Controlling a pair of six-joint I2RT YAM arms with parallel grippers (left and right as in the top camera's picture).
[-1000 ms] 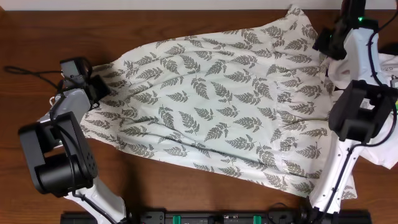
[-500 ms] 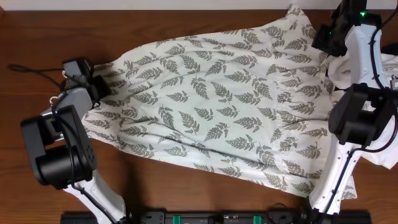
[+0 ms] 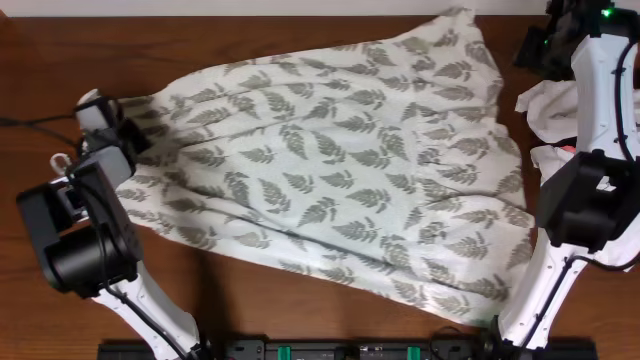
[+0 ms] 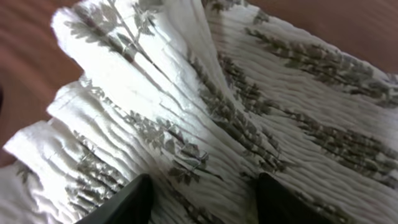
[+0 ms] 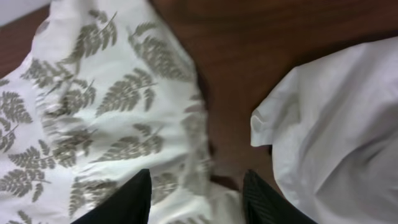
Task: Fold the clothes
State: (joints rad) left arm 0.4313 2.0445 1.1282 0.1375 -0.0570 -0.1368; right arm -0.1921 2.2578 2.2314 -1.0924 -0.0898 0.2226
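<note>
Nearest, at the table's [image 3: 260, 310] front edge: both arm bases, w/ the left arm [image 3: 85, 250] & right arm [image 3: 590, 200] rising from there. Btwn them the fern-print garment [image 3: 330, 170] lies spread on the wood, covering most of the middle. Its near hem runs diagonally, lower at the right, w/ ripples & soft creases throughout. The fabric narrows toward the left & widens to the right.

Mid-depth, left: the left gripper [image 4: 205, 190] sits at the garment's narrow left end. In the wrist view its fingers are abt half apart, w/ a thick gathered bunch of pleated fabric packed btwn them, so it has hold of the garment there. A black cable [image 3: 30, 122] trails off over the wood to its left.

Right side, by the right arm: a plain white garment [image 5: 336, 124] lies crumpled on the table near the fern print's edge, w/ bare wood showing btwn the two in the wrist view.

Farthest, top right: the right gripper [image 5: 196, 190] is at the garment's far right edge, fingers also abt half apart, w/ the fern fabric's edge lying below them, not gripped. The fabric's far corner reaches nearly to the table's back edge.
</note>
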